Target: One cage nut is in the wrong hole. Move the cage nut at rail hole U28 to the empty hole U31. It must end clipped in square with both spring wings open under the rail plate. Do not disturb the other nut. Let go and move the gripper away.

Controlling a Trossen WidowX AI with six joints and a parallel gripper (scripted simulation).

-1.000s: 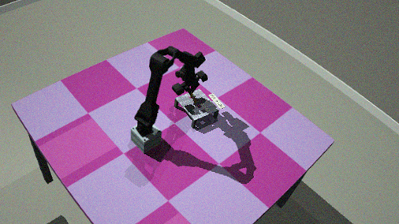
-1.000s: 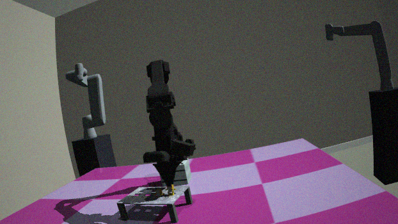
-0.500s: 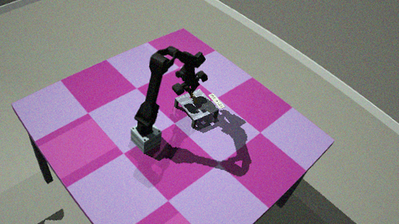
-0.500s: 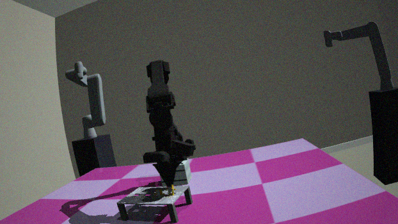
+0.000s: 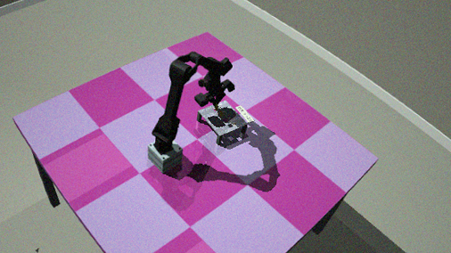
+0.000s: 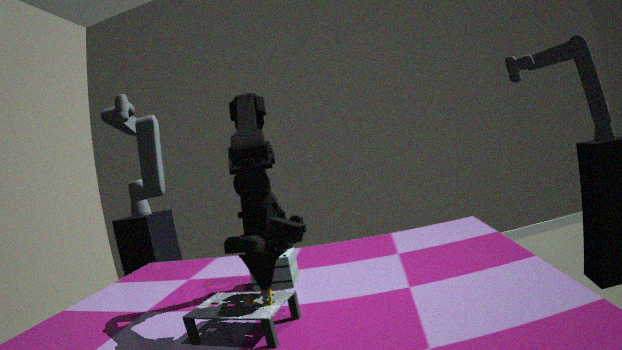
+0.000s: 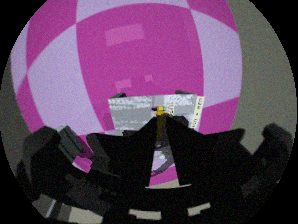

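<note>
exterior view, gripper (image 5: 216,106) (image 6: 265,289) (image 7: 161,119) gripping yellow nut (image 6: 268,297) (image 7: 160,111), just above rail plate (image 5: 237,129) (image 6: 260,315) (image 7: 135,107)

Plain dim walls meet a grey-green floor; a magenta-and-lilac checkered table (image 5: 119,180) (image 6: 360,300) (image 7: 140,60) catches light patches.

The table (image 5: 116,197) (image 6: 360,300) (image 7: 135,60) is checkered magenta and lilac, the arm (image 5: 173,102) (image 6: 252,187) black, the rail plate (image 5: 233,128) (image 6: 200,314) (image 7: 130,111) grey, its legs (image 5: 219,138) (image 6: 269,333) dark
</note>
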